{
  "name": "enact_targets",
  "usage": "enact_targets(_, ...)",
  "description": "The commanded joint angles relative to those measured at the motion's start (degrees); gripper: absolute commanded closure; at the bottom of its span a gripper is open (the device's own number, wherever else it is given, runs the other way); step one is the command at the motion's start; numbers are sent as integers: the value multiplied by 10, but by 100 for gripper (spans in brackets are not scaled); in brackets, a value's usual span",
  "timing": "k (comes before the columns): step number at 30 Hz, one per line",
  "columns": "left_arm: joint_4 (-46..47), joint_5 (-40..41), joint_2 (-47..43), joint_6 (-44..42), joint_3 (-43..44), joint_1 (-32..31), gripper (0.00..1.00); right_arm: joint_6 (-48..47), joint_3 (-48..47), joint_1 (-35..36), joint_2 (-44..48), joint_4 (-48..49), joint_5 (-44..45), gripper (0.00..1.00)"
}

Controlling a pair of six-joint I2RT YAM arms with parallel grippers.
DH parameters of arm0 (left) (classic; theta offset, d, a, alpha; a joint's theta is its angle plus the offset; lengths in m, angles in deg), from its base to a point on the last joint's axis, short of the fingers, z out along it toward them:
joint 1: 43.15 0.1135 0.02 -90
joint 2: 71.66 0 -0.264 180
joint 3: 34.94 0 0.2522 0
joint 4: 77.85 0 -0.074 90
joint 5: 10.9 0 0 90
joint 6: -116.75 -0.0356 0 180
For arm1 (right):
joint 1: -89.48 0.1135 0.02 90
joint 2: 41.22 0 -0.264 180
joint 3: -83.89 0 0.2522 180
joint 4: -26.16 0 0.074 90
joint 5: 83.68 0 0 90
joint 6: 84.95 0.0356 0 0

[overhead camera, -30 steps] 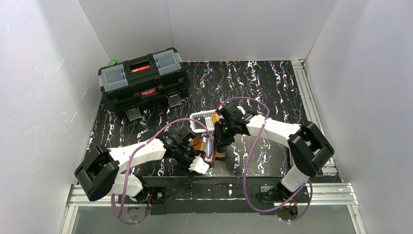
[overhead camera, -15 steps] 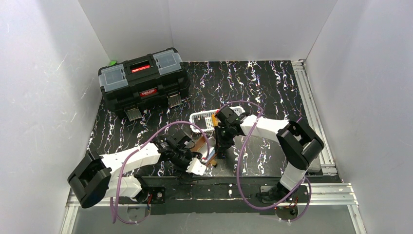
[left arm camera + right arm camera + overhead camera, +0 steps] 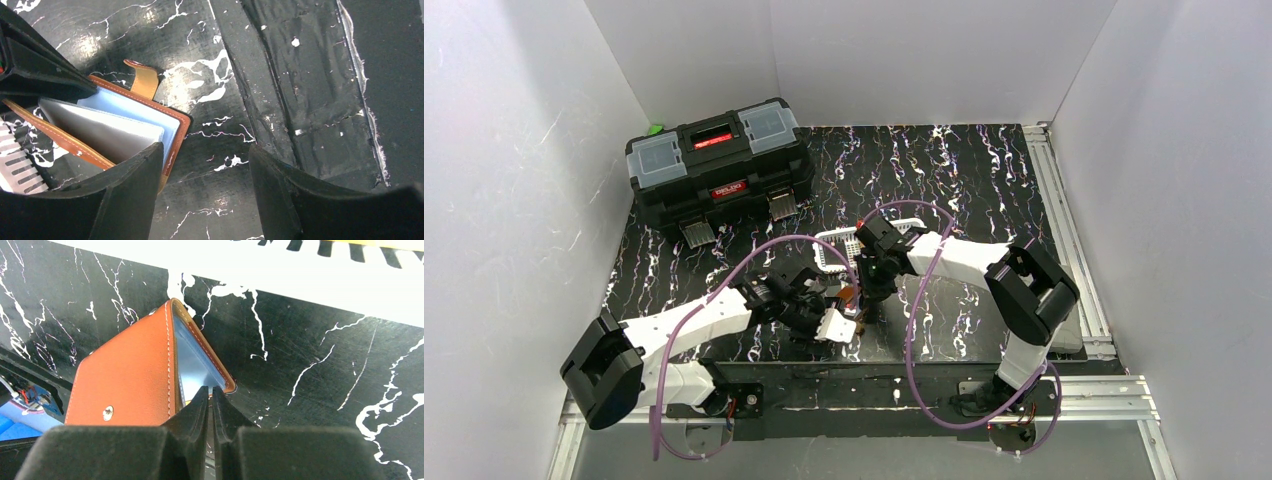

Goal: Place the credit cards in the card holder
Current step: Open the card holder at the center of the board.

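The brown leather card holder (image 3: 125, 375) lies half open on the black table, its clear sleeves (image 3: 110, 132) and snap tab (image 3: 142, 80) showing. In the top view it (image 3: 848, 297) is mostly hidden between the two grippers. My right gripper (image 3: 210, 389) (image 3: 867, 288) is shut, with its tips at the holder's open edge. My left gripper (image 3: 206, 150) (image 3: 834, 325) is open, and its left finger (image 3: 135, 180) rests at the holder's near corner. An orange-gold card edge (image 3: 380, 244) shows in the white basket.
The white slotted basket (image 3: 836, 245) (image 3: 300, 275) stands just behind the holder. A big black toolbox (image 3: 719, 165) sits at the back left. The table's front edge and metal rail (image 3: 864, 385) run close below the grippers.
My right gripper moved from beside the basket down and left to the holder's open edge. My left gripper shifted slightly up and right, staying at the holder.
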Motion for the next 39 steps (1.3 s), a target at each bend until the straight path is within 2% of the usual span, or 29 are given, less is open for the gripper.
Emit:
enact_targets(1,32,33,-5,28,16,6,39,-4,-24,10,25,5,2,86)
enact_targets(12,80,99,-15,85,8,29,40,-3,-37,17,46,45,-3,85)
enact_targets(22,61,93,-24,104,11,47,41,15,-75,18,5,87,-38,84)
enact_targets(28,35,59,-30,113,27,52,40,25,-98,19,-20,97,-43,85)
enact_targets(31,6,30,-29,99,41,59,40,21,-110,19,-33,93,-40,85)
enact_targets(35,-88,-19,-17,21,73,86,41,16,-131,18,-54,82,-36,86)
enact_targets(38,-151,-16,1,-62,106,124,43,14,-139,19,-62,78,-37,87)
enact_targets(39,-145,-4,7,-73,114,145,43,14,-138,19,-61,79,-36,87)
